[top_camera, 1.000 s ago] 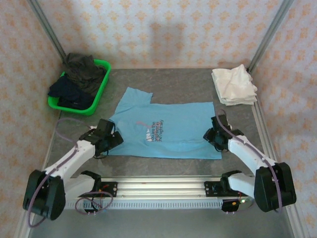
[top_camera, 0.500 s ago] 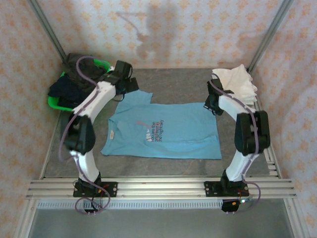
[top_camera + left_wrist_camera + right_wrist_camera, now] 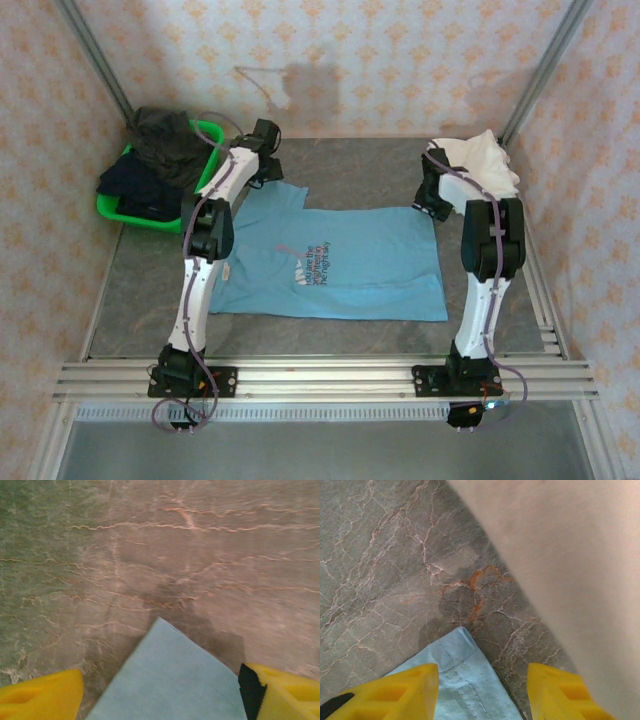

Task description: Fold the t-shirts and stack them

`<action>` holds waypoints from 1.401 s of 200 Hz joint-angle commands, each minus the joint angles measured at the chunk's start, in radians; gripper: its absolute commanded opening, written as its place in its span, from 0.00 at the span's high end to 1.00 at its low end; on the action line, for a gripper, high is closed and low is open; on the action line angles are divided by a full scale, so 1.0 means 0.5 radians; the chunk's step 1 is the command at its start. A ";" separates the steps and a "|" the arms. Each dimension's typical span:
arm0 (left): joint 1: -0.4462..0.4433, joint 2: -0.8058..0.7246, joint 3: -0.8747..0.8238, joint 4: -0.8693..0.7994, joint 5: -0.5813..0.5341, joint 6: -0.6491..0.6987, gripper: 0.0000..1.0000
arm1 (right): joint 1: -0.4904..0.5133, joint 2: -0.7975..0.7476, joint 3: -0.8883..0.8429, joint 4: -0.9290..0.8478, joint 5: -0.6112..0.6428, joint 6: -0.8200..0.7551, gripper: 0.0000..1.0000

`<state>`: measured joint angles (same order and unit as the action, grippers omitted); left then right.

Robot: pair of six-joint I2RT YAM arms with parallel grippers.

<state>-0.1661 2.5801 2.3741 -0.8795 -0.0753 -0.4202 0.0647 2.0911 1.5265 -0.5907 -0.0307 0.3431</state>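
Note:
A sky-blue t-shirt (image 3: 330, 262) lies flat mid-table, chest print up, collar to the left. My left gripper (image 3: 264, 172) hovers over its far sleeve. In the left wrist view the sleeve corner (image 3: 170, 680) sits between the yellow fingers (image 3: 42, 695), with the left gripper (image 3: 160, 700) open. My right gripper (image 3: 430, 203) is at the shirt's far right corner. In the right wrist view the stitched hem corner (image 3: 462, 672) lies between the spread fingers (image 3: 395, 692), so the right gripper (image 3: 480, 695) is open too. Folded cream-white t-shirts (image 3: 478, 165) are stacked at the back right, and their cloth (image 3: 570, 555) shows beside the right gripper.
A green basket (image 3: 205, 175) holding dark clothes (image 3: 160, 150) stands at the back left, close to the left arm. Metal frame posts (image 3: 540, 70) rise at the back corners. Bare grey marbled tabletop (image 3: 350, 165) lies behind the blue shirt.
Both arms have swung from the shirt's near edge to its far edge. The left jaws have narrowed somewhat but stay apart. The blue shirt has not moved.

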 commanded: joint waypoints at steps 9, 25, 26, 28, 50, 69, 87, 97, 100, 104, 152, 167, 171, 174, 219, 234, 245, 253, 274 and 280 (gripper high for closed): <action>0.038 0.065 0.096 -0.051 0.019 -0.027 0.27 | 0.000 0.089 0.113 -0.087 0.008 -0.026 0.50; 0.041 0.095 0.094 -0.034 0.060 -0.031 0.35 | 0.000 0.111 0.125 -0.078 -0.009 -0.020 0.51; 0.041 0.096 0.095 -0.033 0.061 -0.029 0.35 | 0.000 0.110 0.125 -0.077 -0.012 -0.020 0.51; 0.041 0.101 0.096 -0.030 0.068 -0.028 0.36 | 0.000 0.112 0.125 -0.076 -0.016 -0.020 0.51; 0.044 0.137 0.126 -0.026 0.136 -0.025 0.51 | -0.002 0.134 0.132 -0.060 -0.057 -0.007 0.55; 0.044 0.138 0.157 -0.027 0.204 -0.019 0.70 | 0.000 0.138 0.137 -0.072 -0.058 0.001 0.63; 0.043 0.106 0.157 -0.017 0.267 -0.010 0.84 | 0.000 0.107 0.124 -0.069 -0.076 0.000 0.68; 0.044 0.083 0.160 -0.015 0.296 -0.006 0.94 | 0.000 0.089 0.117 -0.061 -0.059 -0.002 0.73; 0.044 0.074 0.160 -0.021 0.297 -0.014 0.97 | 0.000 0.083 0.121 -0.064 -0.052 -0.001 0.75; 0.041 0.059 0.158 -0.025 0.299 -0.019 1.00 | 0.000 0.077 0.129 -0.072 -0.042 -0.002 0.77; 0.039 -0.316 -0.043 0.027 0.412 0.017 1.00 | 0.005 0.022 0.261 -0.092 -0.193 -0.032 1.00; 0.038 -0.497 -0.158 0.042 0.428 0.041 1.00 | 0.028 -0.049 0.254 -0.125 -0.178 -0.046 1.00; 0.038 -0.546 -0.192 0.047 0.427 0.043 1.00 | 0.034 -0.080 0.235 -0.125 -0.170 -0.051 1.00; 0.038 -0.585 -0.224 0.049 0.424 0.050 1.00 | 0.034 -0.106 0.215 -0.123 -0.165 -0.050 1.00; 0.038 -1.302 -1.119 0.339 0.499 0.064 1.00 | 0.043 -0.589 -0.332 0.040 -0.223 0.008 1.00; 0.035 -1.600 -1.522 0.485 0.514 0.057 1.00 | 0.046 -0.734 -0.543 0.086 -0.249 0.029 1.00; 0.035 -1.811 -1.833 0.593 0.492 0.055 1.00 | 0.044 -0.840 -0.706 0.114 -0.254 0.041 1.00; 0.035 -1.956 -2.066 0.657 0.456 0.049 1.00 | 0.046 -0.920 -0.815 0.131 -0.231 0.057 1.00; 0.035 -2.251 -2.568 0.785 0.317 -0.003 1.00 | 0.046 -1.082 -1.091 0.223 -0.215 0.098 1.00; 0.036 -2.308 -2.709 0.850 0.298 -0.031 1.00 | 0.045 -1.103 -1.138 0.227 -0.204 0.108 1.00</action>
<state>-0.1440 1.5146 1.2320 -0.5694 0.1471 -0.4137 0.0845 1.6009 1.0611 -0.5156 -0.1509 0.3634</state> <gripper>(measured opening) 0.044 0.044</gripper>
